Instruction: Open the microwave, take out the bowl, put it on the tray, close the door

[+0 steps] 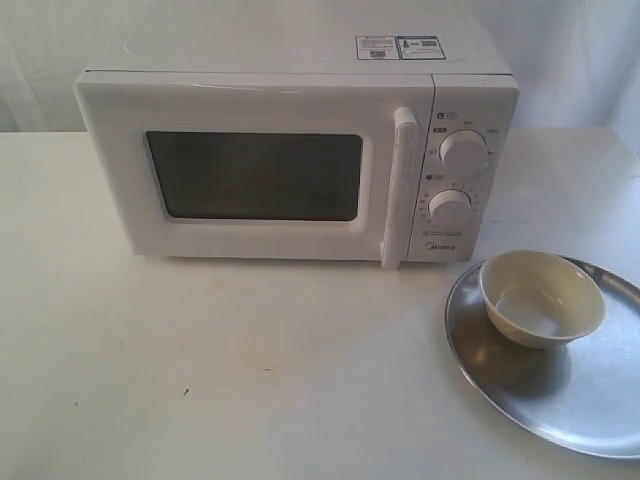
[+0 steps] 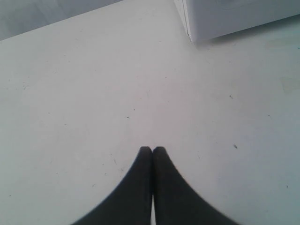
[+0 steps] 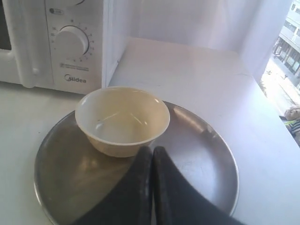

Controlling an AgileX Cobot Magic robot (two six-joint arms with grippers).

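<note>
The white microwave (image 1: 300,150) stands at the back of the table, its door (image 1: 250,175) shut flush and the bar handle (image 1: 400,185) upright. To its right lies the silver tray (image 1: 600,400) with the cream bowl (image 1: 541,297) upright on its near-microwave part. In the right wrist view the bowl (image 3: 123,119) and tray (image 3: 201,159) lie just beyond my right gripper (image 3: 152,149), which is shut and empty. My left gripper (image 2: 152,150) is shut with nothing in it, above bare table, a microwave corner (image 2: 225,18) ahead. Neither gripper shows in the exterior view.
The white table (image 1: 200,370) spreads wide in front of the microwave. A white curtain (image 1: 560,50) hangs behind. The tray runs past the exterior view's right edge. A window (image 3: 286,47) lies beyond the table's far end in the right wrist view.
</note>
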